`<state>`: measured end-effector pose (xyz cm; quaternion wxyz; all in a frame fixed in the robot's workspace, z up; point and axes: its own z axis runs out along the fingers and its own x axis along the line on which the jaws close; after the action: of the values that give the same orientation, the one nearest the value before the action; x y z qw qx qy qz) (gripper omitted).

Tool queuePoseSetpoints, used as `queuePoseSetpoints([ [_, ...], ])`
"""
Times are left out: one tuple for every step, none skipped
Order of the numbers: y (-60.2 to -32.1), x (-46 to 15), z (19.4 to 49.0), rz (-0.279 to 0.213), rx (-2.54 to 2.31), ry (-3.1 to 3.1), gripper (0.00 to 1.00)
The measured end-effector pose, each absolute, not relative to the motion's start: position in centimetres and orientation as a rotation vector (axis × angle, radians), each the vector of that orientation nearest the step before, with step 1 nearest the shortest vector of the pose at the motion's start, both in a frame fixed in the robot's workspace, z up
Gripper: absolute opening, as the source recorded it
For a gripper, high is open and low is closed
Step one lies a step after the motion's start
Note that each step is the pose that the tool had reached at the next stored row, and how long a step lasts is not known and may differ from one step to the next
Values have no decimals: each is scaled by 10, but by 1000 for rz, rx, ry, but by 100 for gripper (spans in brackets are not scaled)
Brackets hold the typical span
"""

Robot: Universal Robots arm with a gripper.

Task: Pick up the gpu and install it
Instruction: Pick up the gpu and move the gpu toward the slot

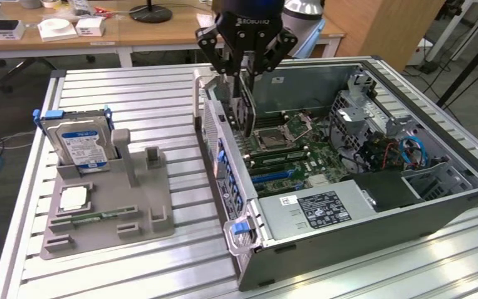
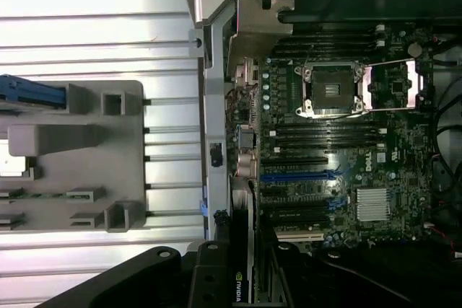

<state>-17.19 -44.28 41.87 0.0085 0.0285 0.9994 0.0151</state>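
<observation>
Tool (image 1: pixel 243 73) hangs over the open PC case (image 1: pixel 438 205), fingers pinched on the top edge of the gpu (image 1: pixel 249 109). Card is upright, edge-down, w/ its lower end inside the case above the mobo (image 1: pixel 305 159). It sits close to the rear wall (image 1: pixel 210 124), on the exterior view's left side of the case. Can't tell if it touches a slot.

In the wrist view the card shows edge-on w/ a small logo, just beside the rear wall's inner face. Blue slot (image 2: pixel 299 176), RAM slots (image 2: pixel 325 135) and CPU socket (image 2: pixel 328 90) lie beyond it on the board.

Further in: PSU (image 1: pixel 322 208) along the near side; drive cage (image 1: pixel 355 115) and blue cables (image 1: pixel 409 152) at the exterior view's right. All well apart from the card.

Outside the case, on the slatted desk (image 1: pixel 122 93): grey holder (image 1: pixel 139 212) w/ hard drive (image 1: pixel 77 143) standing upright, a loose CPU (image 1: pixel 74 198) lying flat, and a memory stick (image 1: pixel 98 217) in a groove. All well apart from the tool.
</observation>
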Motion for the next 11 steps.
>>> queuePoseSetpoints([
  [-443,-170,419,47,89,3123,26],
  [-443,-168,419,47,89,3123,26],
  [-443,-167,419,47,89,3123,26],
  [-443,-165,419,47,89,3123,26],
  [-443,-164,419,47,89,3123,26],
  [-443,-162,419,47,89,3123,26],
  [-443,-161,419,47,89,3123,26],
  [-443,-158,419,47,89,3123,26],
  [-443,-156,419,47,89,3123,26],
  [-443,-153,419,47,89,3123,26],
  [-443,-150,419,47,89,3123,26],
])
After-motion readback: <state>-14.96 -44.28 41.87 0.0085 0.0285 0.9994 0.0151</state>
